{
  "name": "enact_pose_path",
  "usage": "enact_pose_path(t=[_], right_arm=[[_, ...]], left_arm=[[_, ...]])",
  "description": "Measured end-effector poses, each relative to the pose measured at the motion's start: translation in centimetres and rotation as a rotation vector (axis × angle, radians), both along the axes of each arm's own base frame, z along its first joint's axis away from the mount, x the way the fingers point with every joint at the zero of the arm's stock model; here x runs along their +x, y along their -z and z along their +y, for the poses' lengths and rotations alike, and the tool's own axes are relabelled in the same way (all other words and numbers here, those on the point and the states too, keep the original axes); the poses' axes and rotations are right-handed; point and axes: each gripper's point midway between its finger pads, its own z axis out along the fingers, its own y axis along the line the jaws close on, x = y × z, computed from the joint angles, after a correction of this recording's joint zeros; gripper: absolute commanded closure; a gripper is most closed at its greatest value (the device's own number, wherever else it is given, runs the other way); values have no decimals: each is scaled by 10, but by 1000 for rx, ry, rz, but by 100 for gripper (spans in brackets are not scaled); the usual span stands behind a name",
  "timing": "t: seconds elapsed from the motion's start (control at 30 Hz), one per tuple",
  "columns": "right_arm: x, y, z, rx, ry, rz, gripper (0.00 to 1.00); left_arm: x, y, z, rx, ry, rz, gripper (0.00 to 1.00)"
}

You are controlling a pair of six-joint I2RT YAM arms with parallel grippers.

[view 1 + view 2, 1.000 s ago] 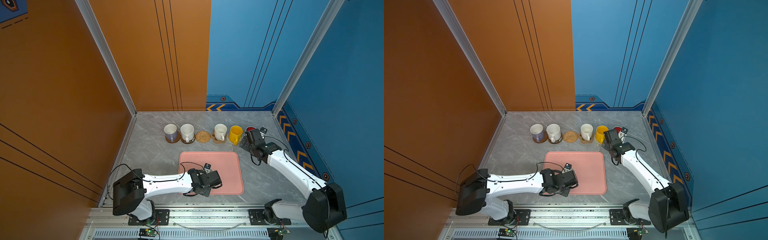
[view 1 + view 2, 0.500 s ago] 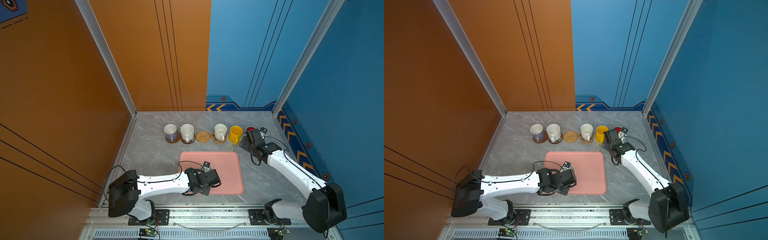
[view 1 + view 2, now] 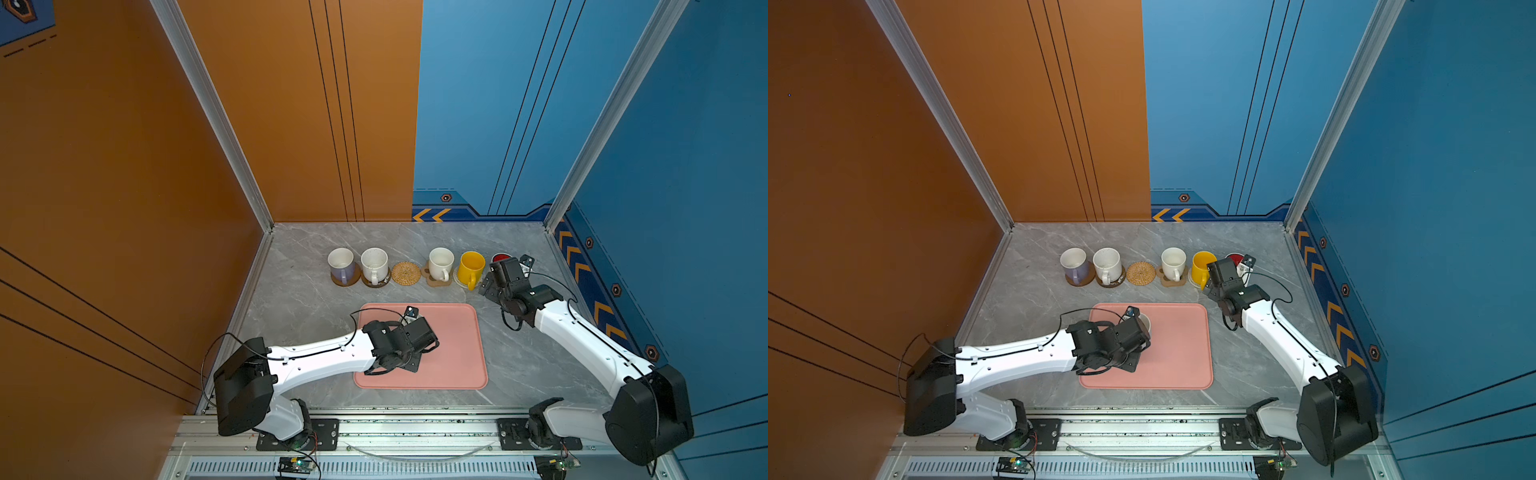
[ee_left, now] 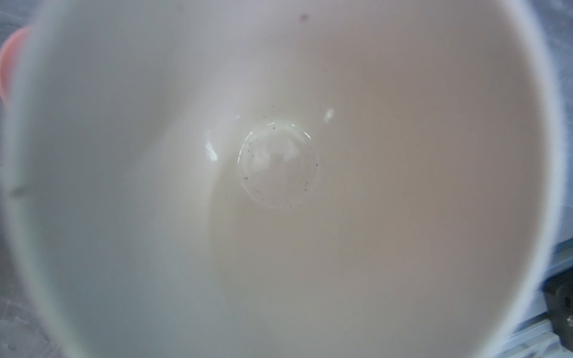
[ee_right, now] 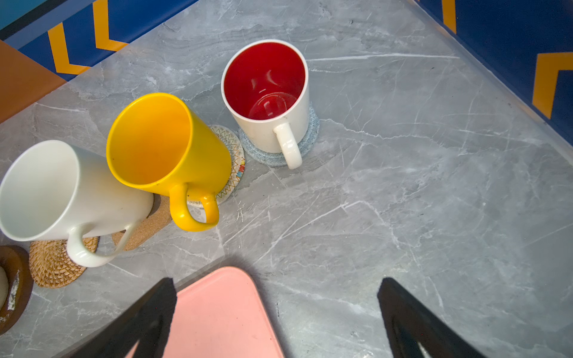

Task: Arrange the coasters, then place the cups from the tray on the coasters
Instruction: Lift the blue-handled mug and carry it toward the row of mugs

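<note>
The right gripper (image 5: pixel 277 310) gapes empty; the left gripper (image 3: pixel 1133 332) covers the last cup (image 3: pixel 1145 321) on the tray (image 3: pixel 1183 357), lower centre, its grip impossible to tell, so a slack hold could drop it short of the rattan coaster (image 3: pixel 1140 273).

Left hand (image 3: pixel 417 334) low, jaws hidden; right hand (image 5: pixel 276 283) spread wide.

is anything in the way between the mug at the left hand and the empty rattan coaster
Nothing visible does. Between the last mug, at the left hand by the tray, and the rattan coaster lies bare table. The speckled mug and white mug flank the coaster closely.
</note>
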Motion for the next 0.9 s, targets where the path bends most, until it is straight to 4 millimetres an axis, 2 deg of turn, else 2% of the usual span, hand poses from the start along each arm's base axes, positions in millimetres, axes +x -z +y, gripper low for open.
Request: enact_pose_path(t=[0.27, 0.63, 0.9], right_arm=[[0, 0, 0, 0, 1, 0, 0], [0, -1, 3, 14, -17, 1, 0], [2, -32, 19, 105, -106, -123, 0]], left_arm=[[40, -27, -6, -59, -27, -68, 100], [80, -37, -6, -40, -35, -110, 100], [112, -45, -9, -23, -31, -139, 100]])
